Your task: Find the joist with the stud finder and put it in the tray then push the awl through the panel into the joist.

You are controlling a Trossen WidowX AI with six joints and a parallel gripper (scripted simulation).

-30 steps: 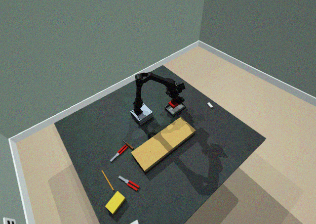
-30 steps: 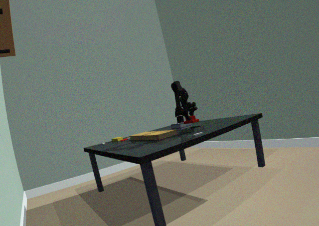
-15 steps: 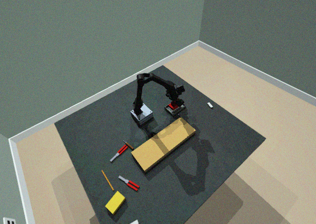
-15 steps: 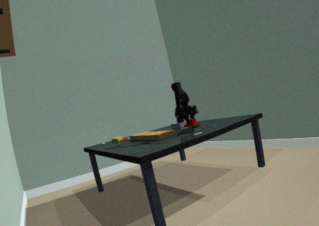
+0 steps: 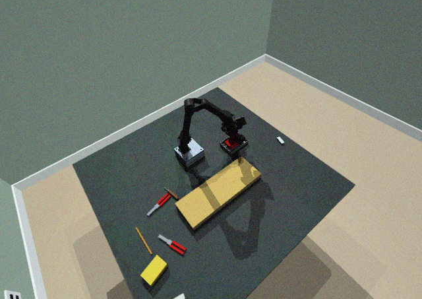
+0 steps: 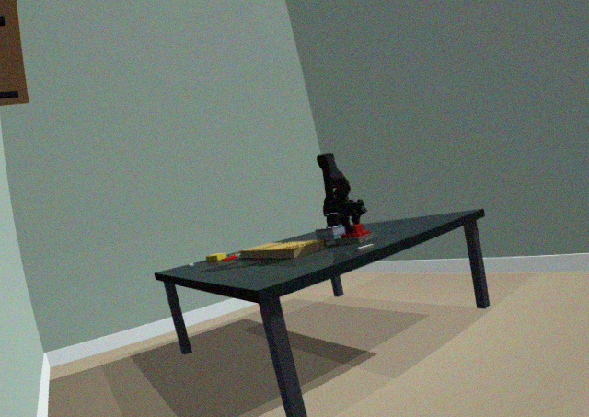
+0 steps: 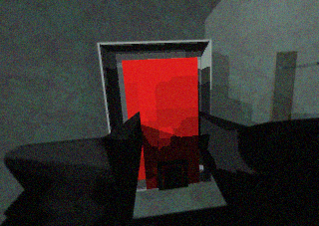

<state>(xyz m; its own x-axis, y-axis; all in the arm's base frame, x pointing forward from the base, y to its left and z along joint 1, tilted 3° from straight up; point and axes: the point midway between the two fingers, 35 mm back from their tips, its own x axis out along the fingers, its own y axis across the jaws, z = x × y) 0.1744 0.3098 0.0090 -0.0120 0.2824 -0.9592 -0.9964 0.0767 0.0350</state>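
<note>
The red stud finder (image 5: 231,142) (image 6: 356,230) (image 7: 161,94) is upright between the fingers of my gripper (image 5: 235,139) (image 7: 163,113), which is shut on it. It is within the outline of the grey tray (image 5: 238,148) (image 7: 179,204), at or just above rim height; whether it touches the tray floor I cannot tell. The tan floor panel (image 5: 217,195) (image 6: 278,249) lies flat beside the tray, with the arm's shadow across it. No hole shows in it. The awl (image 5: 173,194), with a brown handle and thin metal tip, lies on the table by the panel's left corner.
Red-handled pliers (image 5: 158,204) lie by the awl, and a second red-handled pair (image 5: 171,245) lies nearer the front. An orange pencil (image 5: 144,240) and a yellow block (image 5: 153,270) are at the left. A small white piece (image 5: 279,140) lies beyond the tray, near the table edge.
</note>
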